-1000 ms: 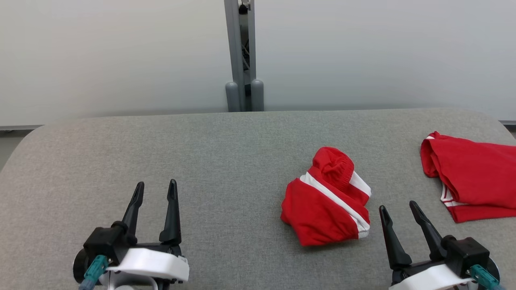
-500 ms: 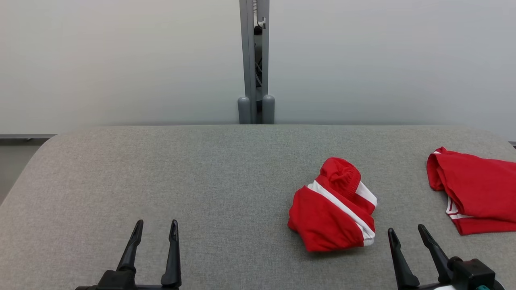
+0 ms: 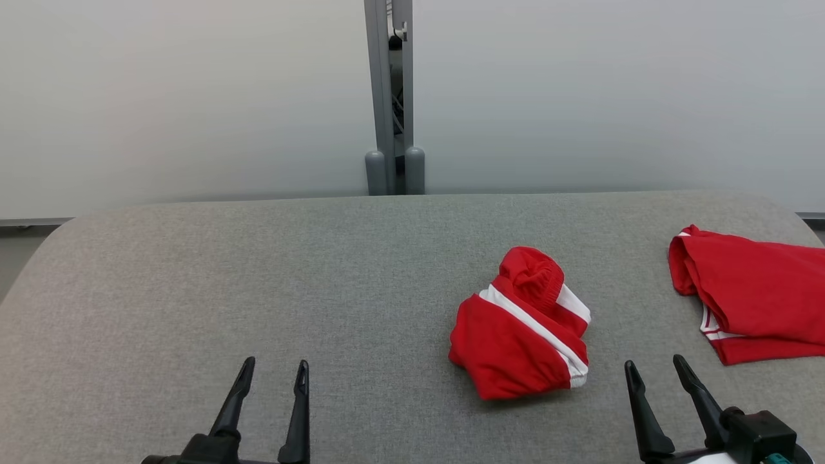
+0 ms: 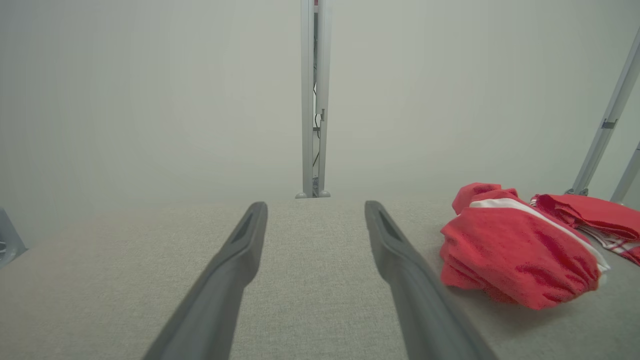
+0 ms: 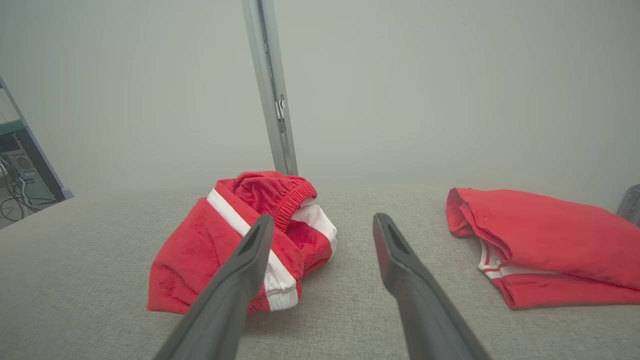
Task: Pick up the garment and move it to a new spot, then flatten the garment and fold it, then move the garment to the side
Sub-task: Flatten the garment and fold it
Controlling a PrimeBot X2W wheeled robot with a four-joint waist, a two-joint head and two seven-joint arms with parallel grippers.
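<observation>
crumpled red garment (image 3: 519, 335) with white stripes, bunched on grey table (image 3: 258, 270), just ahead-left of right claw (image 3: 653, 362), far right of left claw (image 3: 275, 364). both claws spread apart, empty. second red garment (image 3: 754, 296) ahead-right, seemingly folded. apparently nothing begun: pickup, flattening, folding, setting aside all left.

Garment (image 3: 519, 335) — red, white-striped, bunched in a heap — lies on the table (image 3: 258, 270), right of its centre.

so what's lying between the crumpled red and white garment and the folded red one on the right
Nothing: only bare grey fabric tabletop separates the crumpled red and white garment from the folded red garment, plain in the head view.
</observation>
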